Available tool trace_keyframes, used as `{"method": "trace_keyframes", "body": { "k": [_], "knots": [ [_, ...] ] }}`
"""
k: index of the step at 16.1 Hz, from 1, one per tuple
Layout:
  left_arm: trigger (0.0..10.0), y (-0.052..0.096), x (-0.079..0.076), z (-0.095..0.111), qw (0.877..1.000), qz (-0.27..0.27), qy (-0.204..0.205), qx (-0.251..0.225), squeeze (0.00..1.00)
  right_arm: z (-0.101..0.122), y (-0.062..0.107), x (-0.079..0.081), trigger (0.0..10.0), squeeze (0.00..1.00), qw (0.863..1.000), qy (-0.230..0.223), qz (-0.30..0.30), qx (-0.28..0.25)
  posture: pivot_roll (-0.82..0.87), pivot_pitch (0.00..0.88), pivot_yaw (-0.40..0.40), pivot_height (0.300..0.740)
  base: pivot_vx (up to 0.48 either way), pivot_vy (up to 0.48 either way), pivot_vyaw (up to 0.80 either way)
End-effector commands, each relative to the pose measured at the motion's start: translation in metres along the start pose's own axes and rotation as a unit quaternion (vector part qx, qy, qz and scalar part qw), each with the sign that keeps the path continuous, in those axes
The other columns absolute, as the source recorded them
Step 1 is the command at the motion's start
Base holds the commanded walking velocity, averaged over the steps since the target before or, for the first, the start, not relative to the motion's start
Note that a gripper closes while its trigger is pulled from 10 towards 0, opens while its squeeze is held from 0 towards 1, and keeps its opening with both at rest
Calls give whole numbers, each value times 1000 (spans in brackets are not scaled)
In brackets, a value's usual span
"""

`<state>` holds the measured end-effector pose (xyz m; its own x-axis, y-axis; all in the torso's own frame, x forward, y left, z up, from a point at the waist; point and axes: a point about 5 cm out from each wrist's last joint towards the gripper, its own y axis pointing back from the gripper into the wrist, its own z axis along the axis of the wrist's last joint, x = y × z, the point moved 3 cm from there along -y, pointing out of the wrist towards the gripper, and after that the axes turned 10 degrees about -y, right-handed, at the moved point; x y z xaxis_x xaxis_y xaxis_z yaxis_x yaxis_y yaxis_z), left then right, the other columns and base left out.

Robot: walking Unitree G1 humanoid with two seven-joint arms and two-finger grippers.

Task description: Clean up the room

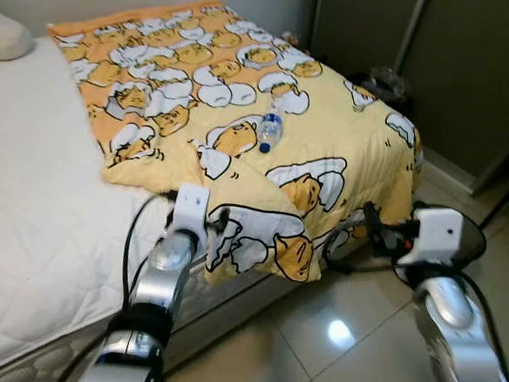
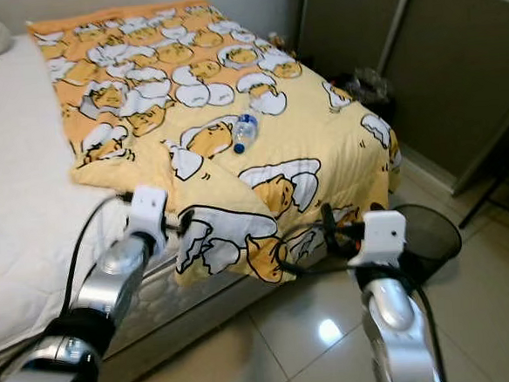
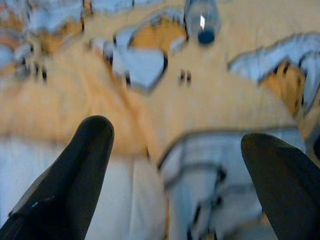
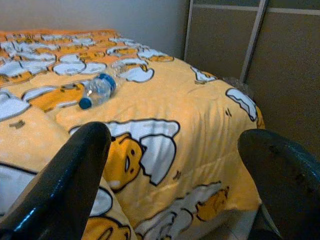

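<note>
Bottle [image 1: 270,130] lies on blanket [image 1: 338,141], both end effectors spread wide nearby.

A clear plastic bottle [image 1: 270,129] with a blue cap lay on its side on the yellow cartoon-print blanket [image 1: 338,133]. The blanket was spread rumpled over the bed [image 1: 38,215], its near corner folded and hanging over the edge

You see a yellow-orange blanket [image 1: 230,96] printed with white-and-yellow cartoon eggs. The clear bottle [image 1: 270,131] has a blue cap; the mattress [image 1: 28,198] is white.
</note>
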<state>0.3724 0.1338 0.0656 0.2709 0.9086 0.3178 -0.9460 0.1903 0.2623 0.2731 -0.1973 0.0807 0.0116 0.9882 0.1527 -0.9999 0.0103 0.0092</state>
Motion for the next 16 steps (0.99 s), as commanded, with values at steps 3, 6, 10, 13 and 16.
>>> {"method": "trace_keyframes", "body": {
  "k": [3, 6, 10, 13, 16],
  "knots": [
    [10000, 7, 6, 22, 997, 16, 12, -69, 0, 8, 3, -6, 10000, 0, 1000, 9, -6, -10, -116, 14, 3, 723, 0, 0, 0],
    [10000, 86, -10, 57, 978, -36, 37, -204, 0, 29, 15, -19, 10000, 0, 997, -3, -63, -51, -38, 0, -41, 723, 0, 0, 0],
    [10000, 90, -23, 52, 982, -35, 30, -184, 0, 25, 23, -16, 10000, 0, 998, -12, -55, -42, -6, 0, -74, 723, 0, 0, 0],
    [10000, 86, -15, 56, 985, -20, 46, -166, 0, 26, 20, -10, 10000, 0, 998, -12, -41, -38, -25, 0, -57, 723, 266, 0, 0],
    [10000, 76, -16, 51, 988, -24, 50, -144, 0, 24, 17, -6, 10000, 0, 998, -15, -36, -39, -46, 0, -24, 723, 431, 0, 0]
  ]
}}
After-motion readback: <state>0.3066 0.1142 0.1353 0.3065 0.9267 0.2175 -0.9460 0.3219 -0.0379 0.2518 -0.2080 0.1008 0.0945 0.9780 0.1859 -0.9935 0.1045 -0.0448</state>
